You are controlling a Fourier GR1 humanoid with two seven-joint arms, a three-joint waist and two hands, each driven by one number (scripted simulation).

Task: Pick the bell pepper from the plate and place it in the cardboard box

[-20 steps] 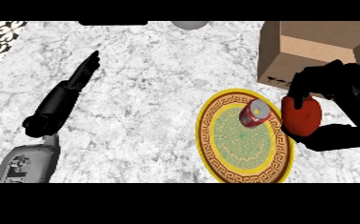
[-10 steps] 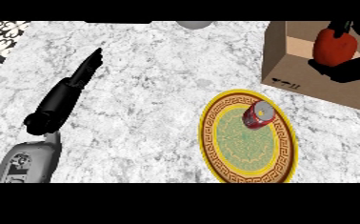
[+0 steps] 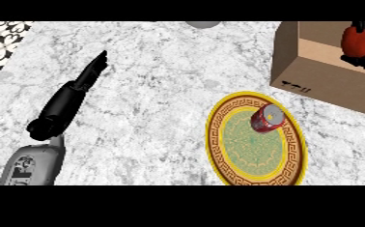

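The red bell pepper point(image 3: 354, 41) shows at the right edge, inside the open cardboard box point(image 3: 303, 71). Black fingers of my right hand point(image 3: 351, 60) curl round the pepper above and below it; the rest of that hand is cut off by the edge. The yellow-rimmed patterned plate point(image 3: 217, 124) lies in front of the box, with a red can point(image 3: 267, 119) on its upper right part. My left hand point(image 3: 80, 83) rests on the counter at the left, fingers straight and pointing away from me, holding nothing.
A grey round object point(image 3: 203, 24) peeks in at the top edge. A black-and-white patterned patch point(image 3: 10, 32) fills the top left corner. Marble counter stretches between my left hand and the plate.
My right hand lifted the bell pepper off the plate and carried it up and to the right, into the box. The left hand and the can stayed put.
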